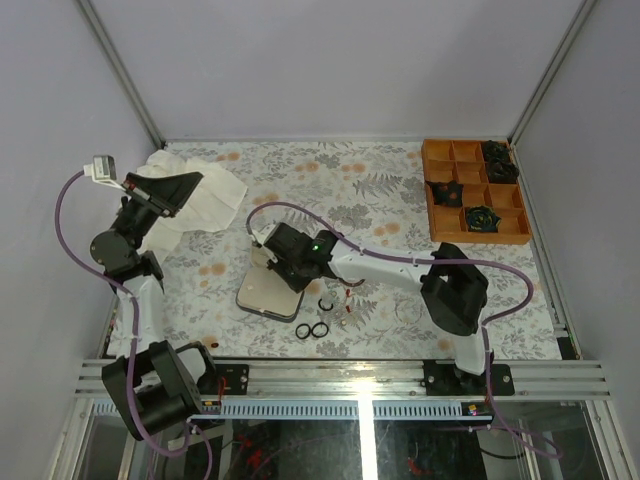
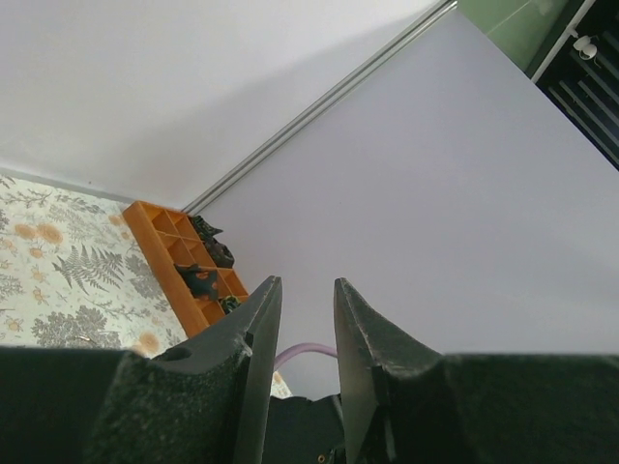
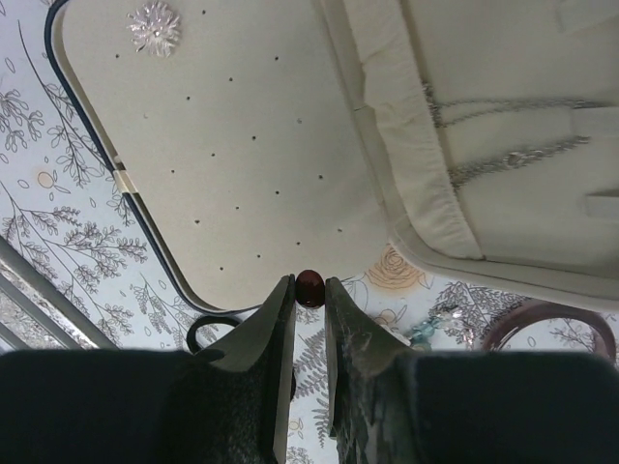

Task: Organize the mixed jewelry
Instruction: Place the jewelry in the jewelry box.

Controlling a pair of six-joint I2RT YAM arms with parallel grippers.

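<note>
Right tool (image 3: pixel 309 282) pinches a red bead (image 3: pixel 309 287), partly hidden between its tips; left tool (image 2: pixel 307 283) stands slightly spread

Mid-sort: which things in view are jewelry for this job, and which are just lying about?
Job:
- red bead, pinched in the right gripper
- black rings on the table
- reddish-brown bangle

Lying about:
- white cloth
- orange tray with black rosettes
- open case, a holder, not a piece
- left gripper, open, holding nothing

Left tool (image 2: pixel 307 286) aloft, right tool (image 3: pixel 308 284) low
</note>
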